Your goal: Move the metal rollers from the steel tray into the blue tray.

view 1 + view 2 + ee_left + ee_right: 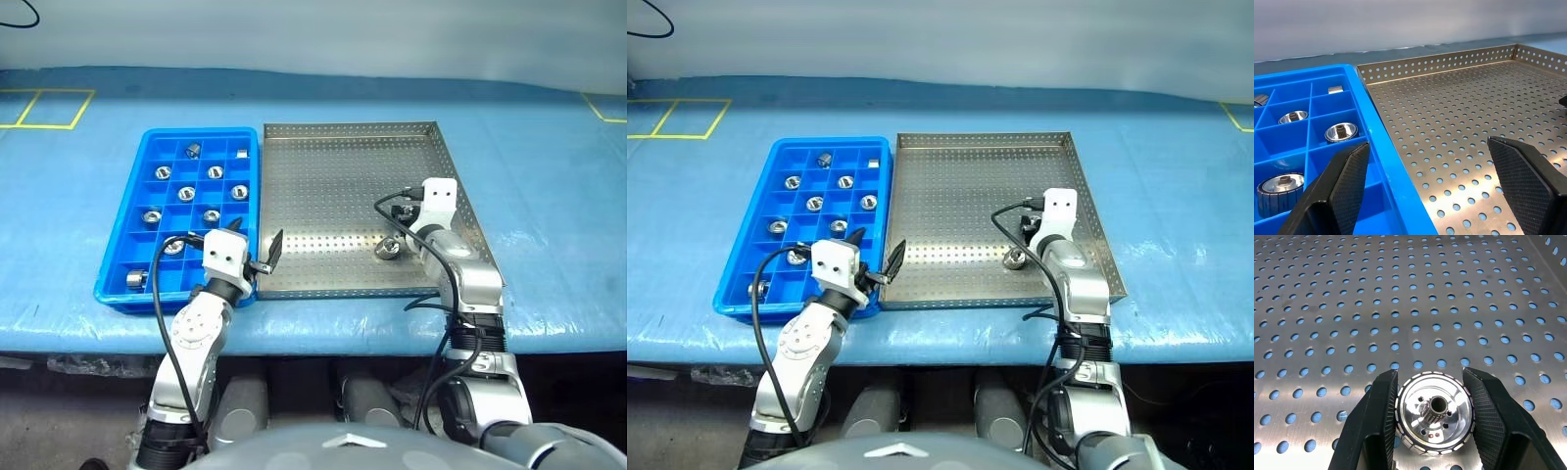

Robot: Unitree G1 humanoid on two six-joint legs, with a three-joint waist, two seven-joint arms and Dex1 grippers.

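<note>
The right gripper (pixel 1433 418) is clamped on the last metal roller (pixel 1434 418) in the steel tray (pixel 333 186), one finger pressed to each side of its rim. The roller rests on the perforated floor with its hollow axis pointing up, near the tray's front edge, at about five o'clock from the tray's middle. From there the blue tray (pixel 127 292) lies at nine o'clock, just beside the steel tray, rims touching or nearly so; I judge the coming move to be a lift and a carry that way, across most of the steel tray. The left gripper (pixel 257 249) hangs nearer the blue tray, fingers spread wide and holding nothing, straddling the two rims at the front. Roughly ten rollers already sit in the blue tray, one to a compartment, several compartments free
</note>
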